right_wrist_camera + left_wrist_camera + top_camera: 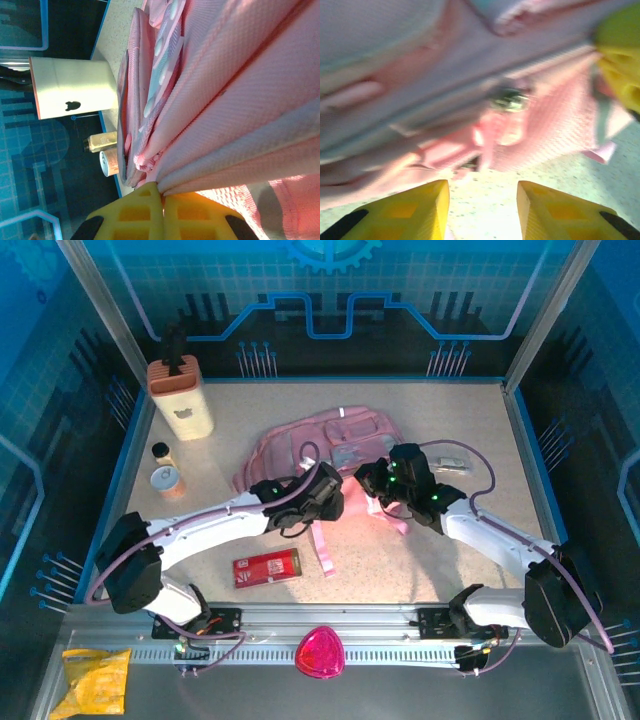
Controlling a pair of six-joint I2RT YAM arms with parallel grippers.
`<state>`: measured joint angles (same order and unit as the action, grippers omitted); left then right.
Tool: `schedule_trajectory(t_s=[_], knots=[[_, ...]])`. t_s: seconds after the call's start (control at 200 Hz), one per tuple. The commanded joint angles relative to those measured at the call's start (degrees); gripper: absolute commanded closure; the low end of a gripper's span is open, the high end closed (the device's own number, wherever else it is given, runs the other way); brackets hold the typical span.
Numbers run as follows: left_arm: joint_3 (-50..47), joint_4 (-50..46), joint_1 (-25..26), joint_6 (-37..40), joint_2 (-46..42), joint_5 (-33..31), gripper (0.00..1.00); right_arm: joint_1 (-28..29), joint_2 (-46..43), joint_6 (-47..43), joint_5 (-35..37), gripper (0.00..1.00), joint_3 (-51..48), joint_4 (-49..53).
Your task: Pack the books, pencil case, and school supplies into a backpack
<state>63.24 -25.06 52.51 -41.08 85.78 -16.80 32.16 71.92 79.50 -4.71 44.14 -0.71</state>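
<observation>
Pinching a fold of the pink backpack [240,100], right gripper [161,192] clenched; left gripper [482,195] released, jaws apart beside it.

Soft pink backpack [335,440] lying slumped at centre, flat red pencil case [266,567] nearer front, well apart

My three cameras, one pink backpack [330,440].
Overhead looks down from behind me across the whole table [420,565]; both wrist views sit very close against that backpack, the part all three share.
</observation>
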Motion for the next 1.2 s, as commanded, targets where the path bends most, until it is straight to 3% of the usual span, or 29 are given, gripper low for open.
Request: schedule_trajectory(t_s=[0.0,0.21,0.47,0.65,0.9,1.006,1.196], knots=[[3.72,0.72,1.64,-3.2,1.18,-5.51,0.58,1.15,-0.57,-0.65,-0.74,1.0,3.44,-4.19],[9.53,-3.61,2.88,-4.33,7.34,-10.89,0.55,1.32,0.12,0.03,-1.07,1.0,3.32,-5.17],[13.72,-8.31,2.86,-7.67,12.33,-16.01,0.6,1.32,-0.16,0.91,-1.53,1.0,3.41,-5.09],[14.07,-4.43,2.77,-5.45,13.44,-18.89,0.71,1.68,-0.26,1.1,-1.75,1.0,3.71,-5.38],[16.72,-7.61,2.29,-5.1,13.76,-22.61,0.87,1.51,-0.54,0.85,-1.37,1.0,2.66,-5.79],[15.66,-7.9,2.12,-4.22,11.45,-22.58,1.0,1.03,-0.81,-0.01,-1.75,1.0,2.54,-4.88],[8.92,-6.66,1.16,-2.16,4.46,-17.71,1.0,-1.93,-2.22,-0.86,-4.24,1.0,0.86,-4.55]])
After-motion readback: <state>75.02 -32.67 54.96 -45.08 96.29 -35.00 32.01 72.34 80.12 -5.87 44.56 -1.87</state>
